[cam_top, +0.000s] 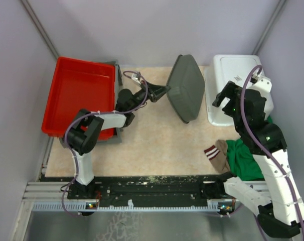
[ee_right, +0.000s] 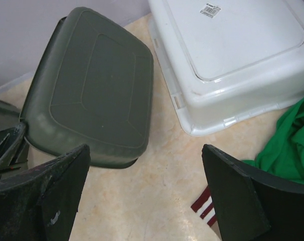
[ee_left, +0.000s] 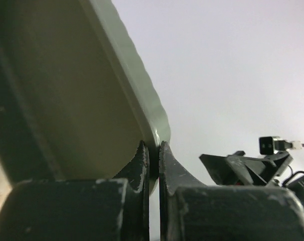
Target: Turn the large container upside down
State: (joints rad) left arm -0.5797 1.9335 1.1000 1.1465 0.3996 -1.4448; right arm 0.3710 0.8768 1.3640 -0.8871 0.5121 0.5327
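Item: grey container [cam_top: 186,88], table 12 o'clock, tipped on edge; step est. mid-flip. L gripper [cam_top: 161,92] pinched tight on its 9 o'clock rim. R gripper [cam_top: 223,96] wide apart, empty. Next: tip past vertical, lower base-up.

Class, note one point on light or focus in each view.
Top external: even, soft light, sharp throughout, grey container included. Left wrist: left gripper and the rim it pinches sit close and dim against a washed-out wall. Right wrist: white tub crisp, right gripper dark and shadowed.
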